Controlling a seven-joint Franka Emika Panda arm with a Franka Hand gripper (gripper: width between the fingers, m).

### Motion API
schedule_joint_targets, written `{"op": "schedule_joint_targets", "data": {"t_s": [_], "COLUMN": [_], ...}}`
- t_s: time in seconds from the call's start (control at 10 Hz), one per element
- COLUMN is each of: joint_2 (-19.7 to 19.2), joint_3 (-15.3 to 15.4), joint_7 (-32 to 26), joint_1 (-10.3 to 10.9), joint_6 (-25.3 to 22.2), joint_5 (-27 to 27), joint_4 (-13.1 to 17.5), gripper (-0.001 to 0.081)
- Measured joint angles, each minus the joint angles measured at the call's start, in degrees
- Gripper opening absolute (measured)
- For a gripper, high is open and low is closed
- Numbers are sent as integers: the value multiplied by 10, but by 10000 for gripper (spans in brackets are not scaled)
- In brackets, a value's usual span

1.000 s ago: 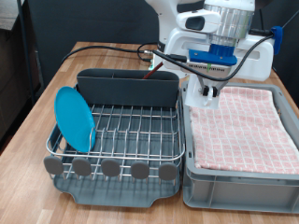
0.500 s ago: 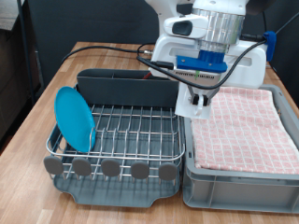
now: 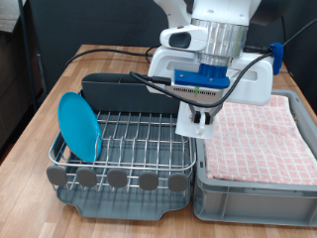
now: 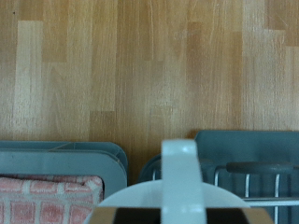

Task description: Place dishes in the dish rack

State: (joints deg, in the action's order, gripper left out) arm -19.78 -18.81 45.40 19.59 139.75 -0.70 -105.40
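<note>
My gripper (image 3: 202, 117) is shut on the white mug (image 3: 192, 123) and holds it above the right edge of the silver wire dish rack (image 3: 129, 139), next to the bin. In the wrist view the mug's handle (image 4: 179, 175) and rim fill the lower middle, with the rack's corner (image 4: 254, 170) beside it. The bright-blue plate (image 3: 77, 126) stands upright in the rack at the exterior view's left. The tall grey cutlery holder (image 3: 131, 94) stands along the rack's far side. The wooden spoon does not show.
A grey bin with a red-checked cloth (image 3: 260, 134) sits to the right of the rack and also shows in the wrist view (image 4: 49, 185). Black cables (image 3: 109, 52) lie on the wooden table (image 3: 30, 149) behind the rack.
The arm has moved to the exterior view's left, carrying the mug from over the bin's far-left corner to the rack's right edge.
</note>
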Motion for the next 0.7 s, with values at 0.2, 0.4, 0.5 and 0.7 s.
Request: {"op": "schedule_joint_targets", "data": {"t_s": [0.2,0.4,0.5,0.7], "joint_2": [-18,-37,-46,-61], "joint_3": [1,1,2,6], "joint_7": [-6,-13,-17,-25], "joint_1": [-6,-12,-15,-22], "joint_6": [6,12,16,22], "joint_5": [9,19,26,39], "joint_4": [14,26,30,38], "gripper": [71,71,71,71]}}
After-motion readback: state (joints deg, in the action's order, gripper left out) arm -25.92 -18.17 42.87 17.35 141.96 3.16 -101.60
